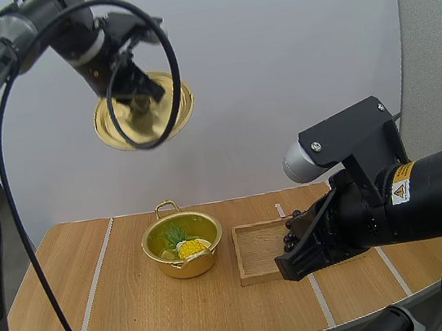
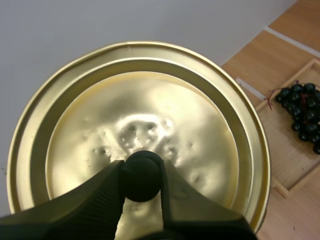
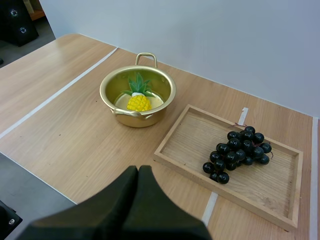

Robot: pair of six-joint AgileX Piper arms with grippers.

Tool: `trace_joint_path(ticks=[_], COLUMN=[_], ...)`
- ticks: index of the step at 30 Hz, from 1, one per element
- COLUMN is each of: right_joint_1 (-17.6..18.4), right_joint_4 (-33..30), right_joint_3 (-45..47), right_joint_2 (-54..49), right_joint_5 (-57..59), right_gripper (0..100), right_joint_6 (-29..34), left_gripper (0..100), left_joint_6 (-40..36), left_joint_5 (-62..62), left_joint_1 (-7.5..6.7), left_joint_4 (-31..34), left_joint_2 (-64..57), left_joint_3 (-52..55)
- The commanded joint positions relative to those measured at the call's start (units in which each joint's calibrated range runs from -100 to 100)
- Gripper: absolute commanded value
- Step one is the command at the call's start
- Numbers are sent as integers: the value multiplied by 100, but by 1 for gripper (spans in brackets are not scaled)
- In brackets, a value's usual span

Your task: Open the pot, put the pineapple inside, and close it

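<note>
The left pincer (image 1: 138, 91) hangs high above the surface (image 1: 142, 308), up and to the left of the pot (image 1: 188, 267). It is clamped on the black knob (image 2: 141, 175) of the golden lid (image 2: 150, 115). In the left wrist view its two ribbed fingers (image 2: 100, 195) press the knob from both sides, and the lid's dented top faces the camera. In the high view the lid is tilted, well clear of the pot.

The pot stands open on the surface, near the middle, with one looped handle toward the back wall. The pineapple (image 3: 138, 102) lies inside it on the bottom, yellow body toward the front and green leaves toward the back.

Just beside the pot, on its right, a wooden tray (image 3: 190, 145) rests flat on the surface without touching it. A bunch of dark grapes (image 3: 237, 152) lies around the tray's middle.

The right pincer (image 3: 138, 170) has its fingers together as one dark wedge, gripping nothing. In the high view it is above the tray's front right part, with the arm reaching in from the right.
</note>
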Motion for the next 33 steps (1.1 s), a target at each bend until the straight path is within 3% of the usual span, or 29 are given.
trace_joint_path(ticks=[1, 11, 33], right_joint_1=[-22, -22, -22], right_joint_4=[-40, -40, -40], right_joint_3=[21, 21, 21], right_joint_2=[-50, -50, -50], right_joint_5=[0, 0, 0], right_gripper=[0, 0, 0], right_joint_6=[-7, -7, -7], left_gripper=[0, 0, 0], left_joint_6=[131, 424, 443], left_joint_5=[0, -217, -1274], left_joint_1=[0, 0, 0], left_joint_4=[-146, -262, -571], left_joint_2=[-32, 75, 1589], left_joint_3=[434, 1664, 1880])
